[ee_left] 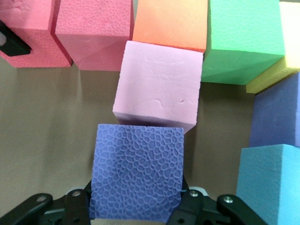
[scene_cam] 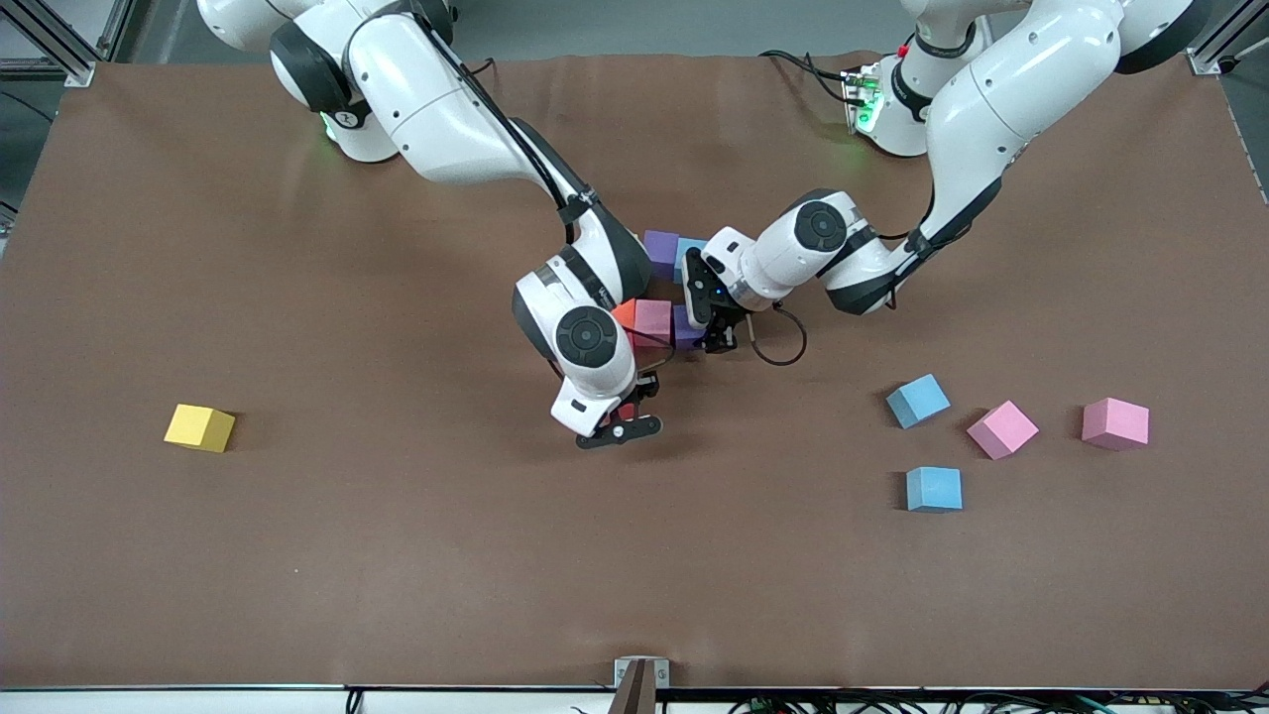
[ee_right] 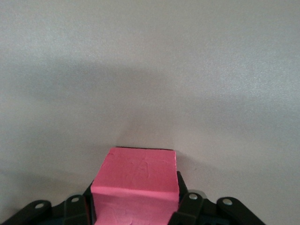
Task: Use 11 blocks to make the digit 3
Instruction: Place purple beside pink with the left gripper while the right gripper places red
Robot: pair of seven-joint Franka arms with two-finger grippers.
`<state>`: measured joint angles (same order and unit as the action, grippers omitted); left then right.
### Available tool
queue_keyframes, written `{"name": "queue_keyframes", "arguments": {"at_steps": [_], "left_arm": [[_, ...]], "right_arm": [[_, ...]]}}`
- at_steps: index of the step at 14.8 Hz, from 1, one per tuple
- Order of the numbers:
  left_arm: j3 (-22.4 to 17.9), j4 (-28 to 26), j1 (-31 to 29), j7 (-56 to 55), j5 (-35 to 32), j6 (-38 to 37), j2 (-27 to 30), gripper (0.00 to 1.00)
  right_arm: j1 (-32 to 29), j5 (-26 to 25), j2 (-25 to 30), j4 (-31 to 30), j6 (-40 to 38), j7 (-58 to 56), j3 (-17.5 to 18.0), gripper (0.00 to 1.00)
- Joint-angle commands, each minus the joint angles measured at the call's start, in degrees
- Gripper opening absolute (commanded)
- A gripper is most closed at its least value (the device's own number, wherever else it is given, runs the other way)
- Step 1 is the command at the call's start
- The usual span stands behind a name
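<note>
Mid-table, several blocks stand together in a cluster: purple (scene_cam: 661, 247), blue (scene_cam: 688, 256), orange (scene_cam: 625, 311) and pale pink (scene_cam: 653, 319). My left gripper (scene_cam: 710, 337) is shut on a purple block (ee_left: 137, 173) whose face touches the pale pink block (ee_left: 158, 86). The left wrist view also shows orange (ee_left: 171, 23), green (ee_left: 243, 40) and red (ee_left: 93, 30) blocks in a row. My right gripper (scene_cam: 620, 421) is opening around a red block (ee_right: 136, 185) at the cluster's edge nearer the front camera. In the front view the arms hide the cluster's middle.
Loose blocks lie toward the left arm's end: two blue (scene_cam: 917, 400) (scene_cam: 933, 489) and two pink (scene_cam: 1002, 428) (scene_cam: 1114, 423). A yellow block (scene_cam: 199, 427) sits alone toward the right arm's end. A black cable (scene_cam: 778, 347) loops beside the left gripper.
</note>
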<state>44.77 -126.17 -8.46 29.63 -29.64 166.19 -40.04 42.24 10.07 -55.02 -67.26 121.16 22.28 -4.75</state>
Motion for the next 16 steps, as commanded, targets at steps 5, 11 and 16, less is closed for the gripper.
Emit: {"name": "queue_keyframes", "arguments": {"at_steps": [5, 11, 16], "left_arm": [[0.5, 0.0, -0.2, 0.5, -2.5, 0.8, -0.5, 0.28], [0.3, 1.8, 0.0, 1.6, -4.6, 0.7, -0.7, 0.41], [0.2, 2.5, -0.3, 2.9, -4.6, 0.6, -0.7, 1.00]], "right_arm": [[0.7, 0.6, -0.3, -1.6, -0.5, 0.7, 0.1, 0.98], [0.0, 1.0, 0.3, 1.0, -0.7, 0.6, 0.1, 1.00], [-1.2, 1.5, 3.3, 2.5, -3.5, 0.5, -0.1, 1.00]]}}
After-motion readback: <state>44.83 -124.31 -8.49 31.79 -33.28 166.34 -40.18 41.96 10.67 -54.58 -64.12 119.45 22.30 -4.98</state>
